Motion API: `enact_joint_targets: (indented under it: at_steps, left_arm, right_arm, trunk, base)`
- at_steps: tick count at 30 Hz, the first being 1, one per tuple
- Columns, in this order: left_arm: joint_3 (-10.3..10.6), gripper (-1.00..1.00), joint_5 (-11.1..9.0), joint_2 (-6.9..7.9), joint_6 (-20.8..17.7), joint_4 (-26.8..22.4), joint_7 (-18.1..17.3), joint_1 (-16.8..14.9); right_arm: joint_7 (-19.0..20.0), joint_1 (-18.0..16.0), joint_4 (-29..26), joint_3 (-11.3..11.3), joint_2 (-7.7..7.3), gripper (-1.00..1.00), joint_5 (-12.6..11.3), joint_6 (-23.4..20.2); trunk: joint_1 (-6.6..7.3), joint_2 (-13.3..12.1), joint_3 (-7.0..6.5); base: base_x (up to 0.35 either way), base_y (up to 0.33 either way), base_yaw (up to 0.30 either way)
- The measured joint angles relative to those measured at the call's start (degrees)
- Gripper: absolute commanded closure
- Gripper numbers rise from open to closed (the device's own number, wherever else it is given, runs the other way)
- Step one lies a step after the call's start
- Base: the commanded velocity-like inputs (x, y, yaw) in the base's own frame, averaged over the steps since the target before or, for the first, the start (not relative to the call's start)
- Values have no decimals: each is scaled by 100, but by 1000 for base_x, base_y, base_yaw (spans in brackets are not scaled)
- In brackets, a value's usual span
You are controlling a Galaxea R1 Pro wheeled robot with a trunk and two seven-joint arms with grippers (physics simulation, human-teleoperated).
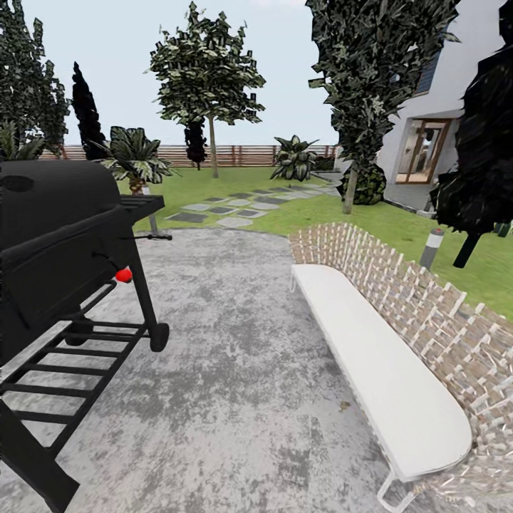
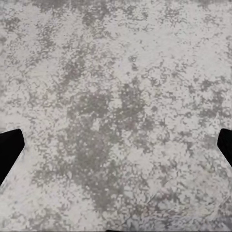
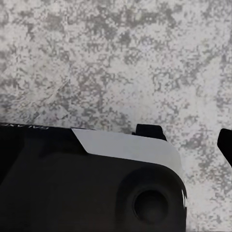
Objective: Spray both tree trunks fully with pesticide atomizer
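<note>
You're on the patio, so drive btwn grill & bench twd the lawn; both claws are open.

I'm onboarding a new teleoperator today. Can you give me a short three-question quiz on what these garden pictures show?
1. True or false: the black grill stands on the lawn.
2. Which lies to the right of the grey patio in the head view? A) a wooden playset B) a white bench with a woven backrest C) a pond
3. Fill in: stepping stones lead across the grass toward a tree with a bare ____.

Key
1. False: it stands on the paved patio.
2. B
3. trunk
</note>
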State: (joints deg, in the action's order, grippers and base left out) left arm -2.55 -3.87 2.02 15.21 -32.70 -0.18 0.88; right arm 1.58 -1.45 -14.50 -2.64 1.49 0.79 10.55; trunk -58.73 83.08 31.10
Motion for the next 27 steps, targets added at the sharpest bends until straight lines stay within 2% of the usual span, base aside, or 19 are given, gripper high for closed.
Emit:
enact_joint_targets:
  at_steps: [5, 11, 20, 27]
  left_arm:
    - [0, -100, 0, 0, 0, 0, 0, 0]
    - [6, -100, 2, 0, 0, 0, 0, 0]
    - [9, -100, 8, 0, 0, 0, 0, 0]
    - [13, -100, 9, 0, 0, 0, 0, 0]
  right_arm:
    - [0, 0, 0, 0, 0, -100, 1, 0]
    - [0, 2, 3, 0, 0, -100, 3, 0]
    - [0, 1, 9, 0, 0, -100, 5, -6]
    - [0, -2, 27, 0, 1, -100, 4, -9]
  trunk:
    - [0, 0, 0]
    - [0, 0, 0]
    - [0, 0, 0]
    - [0, 0, 0]
  base:
    - [315, 214, 224]
    - [347, 27, 44]
    - [350, 3, 1]
    - [350, 0, -133]
